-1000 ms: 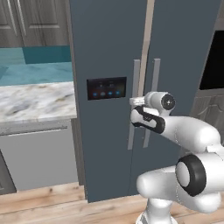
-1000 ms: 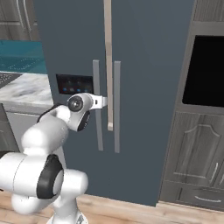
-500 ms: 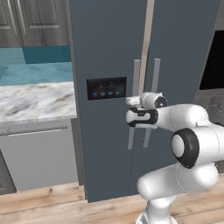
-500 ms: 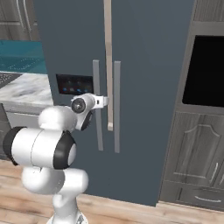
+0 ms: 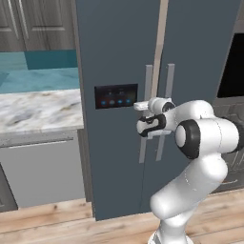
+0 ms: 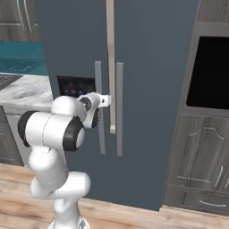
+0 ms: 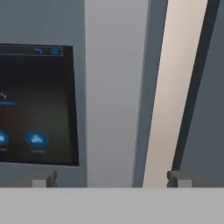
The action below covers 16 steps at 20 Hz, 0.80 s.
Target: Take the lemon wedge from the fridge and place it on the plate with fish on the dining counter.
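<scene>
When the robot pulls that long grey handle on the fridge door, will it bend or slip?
Probably neither. The handle looks like a stiff straight bar, so it should not flex. Its smooth finish might let the open gripper slide along it. The fridge door is tall, so it likely swings heavily.

The white arm rises from its base, bends at a dark elbow joint and reaches forward at mid height, forearm roughly level. The gripper [image 5: 141, 117] points straight ahead, away from the base, its wrist held level. In the hand view the two fingers [image 7: 43, 179] stand wide apart at the bottom, one far left and one right of centre, with nothing held between them. From the right base view the gripper [image 6: 106, 101] sits just beyond the wrist.
</scene>
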{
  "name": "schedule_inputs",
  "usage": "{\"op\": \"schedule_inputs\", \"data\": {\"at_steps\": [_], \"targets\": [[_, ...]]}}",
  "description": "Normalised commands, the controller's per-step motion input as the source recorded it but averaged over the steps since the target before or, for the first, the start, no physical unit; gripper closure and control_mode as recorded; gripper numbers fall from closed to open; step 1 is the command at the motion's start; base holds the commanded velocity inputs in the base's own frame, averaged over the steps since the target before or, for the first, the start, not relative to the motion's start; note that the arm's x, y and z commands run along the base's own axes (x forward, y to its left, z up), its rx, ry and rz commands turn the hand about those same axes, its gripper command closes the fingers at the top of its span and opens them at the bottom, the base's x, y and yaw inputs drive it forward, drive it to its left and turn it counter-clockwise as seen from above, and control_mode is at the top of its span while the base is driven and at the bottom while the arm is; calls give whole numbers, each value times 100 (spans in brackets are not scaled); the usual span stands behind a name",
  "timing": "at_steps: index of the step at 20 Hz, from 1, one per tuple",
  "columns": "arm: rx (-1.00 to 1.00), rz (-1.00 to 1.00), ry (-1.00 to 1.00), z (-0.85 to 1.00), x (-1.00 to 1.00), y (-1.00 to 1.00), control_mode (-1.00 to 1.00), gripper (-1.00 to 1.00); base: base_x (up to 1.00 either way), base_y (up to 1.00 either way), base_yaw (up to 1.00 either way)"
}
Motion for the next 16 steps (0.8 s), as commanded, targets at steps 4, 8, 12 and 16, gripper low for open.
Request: {"op": "schedule_inputs", "data": {"at_steps": [4,8,12,16], "targets": [[0,0,0,0,44,0,-100,-100,0,0,0],[0,0,0,0,42,0,-100,-100,0,0,0],[0,0,0,-1,39,0,-100,-100,0,0,0],[0,0,0,-4,36,0,-100,-100,0,0,0]]}}
